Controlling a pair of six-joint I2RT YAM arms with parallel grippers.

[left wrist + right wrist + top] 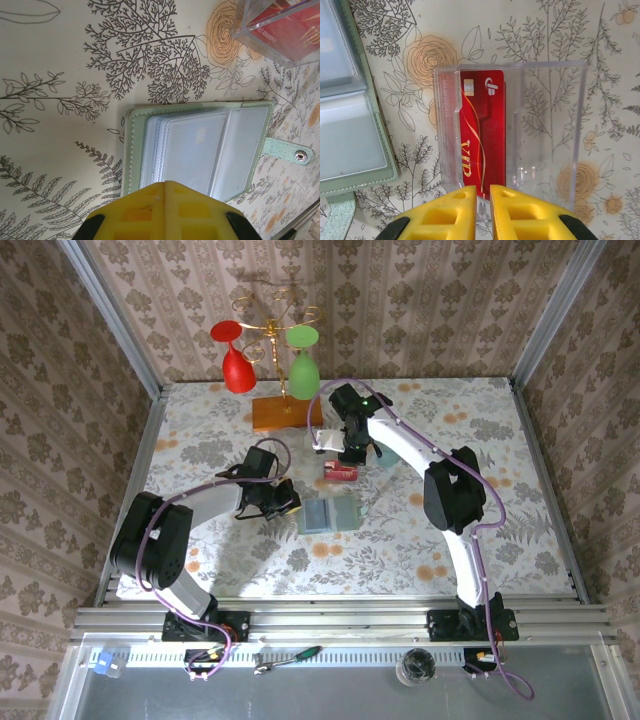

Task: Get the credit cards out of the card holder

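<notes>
The card holder (pixel 328 517) lies open on the table (pixel 480 440). The left gripper (pixel 164 187), jaws together, is at the holder's edge. Just beyond the holder, a red credit card (pixel 482 135) sits in a clear plastic box (pixel 545 130). The right gripper (pixel 482 200) has narrow jaws at the card's end; I cannot tell whether they grip it.

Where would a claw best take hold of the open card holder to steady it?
Probably by its clasp tab, coming from that side: the card holder lies open and flat, and the narrow tab juts past the cover's edge, free of the sleeves.
</notes>
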